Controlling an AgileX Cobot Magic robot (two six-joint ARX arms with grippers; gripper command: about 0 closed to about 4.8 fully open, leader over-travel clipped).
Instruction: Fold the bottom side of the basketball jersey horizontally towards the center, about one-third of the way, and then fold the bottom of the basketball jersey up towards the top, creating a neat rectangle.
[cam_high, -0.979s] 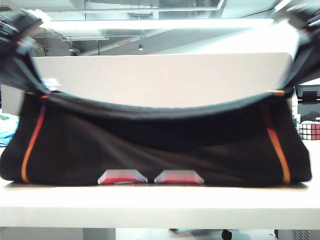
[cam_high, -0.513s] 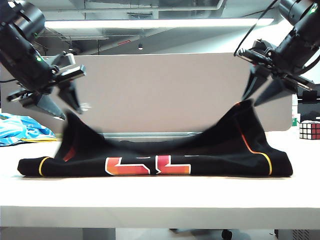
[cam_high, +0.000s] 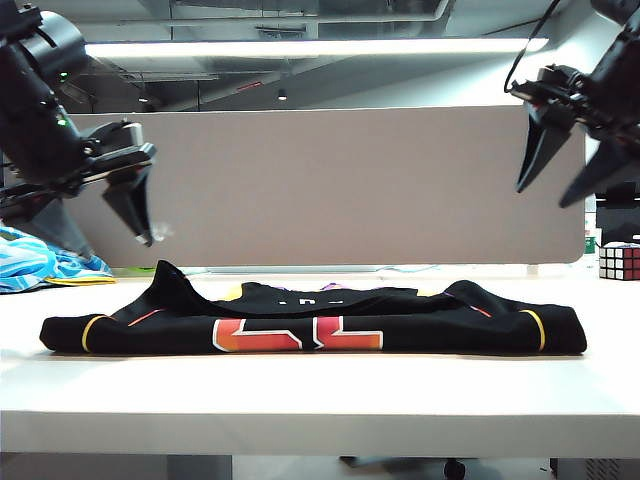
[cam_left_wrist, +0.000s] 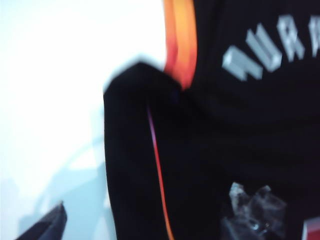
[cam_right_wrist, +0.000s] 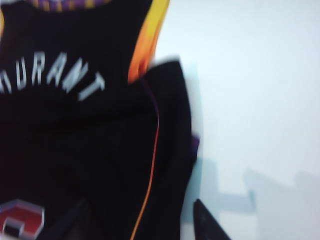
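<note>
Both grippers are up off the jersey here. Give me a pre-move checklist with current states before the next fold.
1. Left gripper open and raised above the table: ok.
2. Right gripper open and raised: ok.
3. Basketball jersey released, lying on the table: ok.
4. Folded flap flat: not ok, the corner nearest the left gripper peaks up.
5. Fold edges aligned: cannot tell, wrist views are blurred.
6. Blue cloth and Rubik's cube apart from the jersey: ok.

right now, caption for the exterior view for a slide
Folded basketball jersey lies on the table while the open left end effector and right end effector hover above.
</note>
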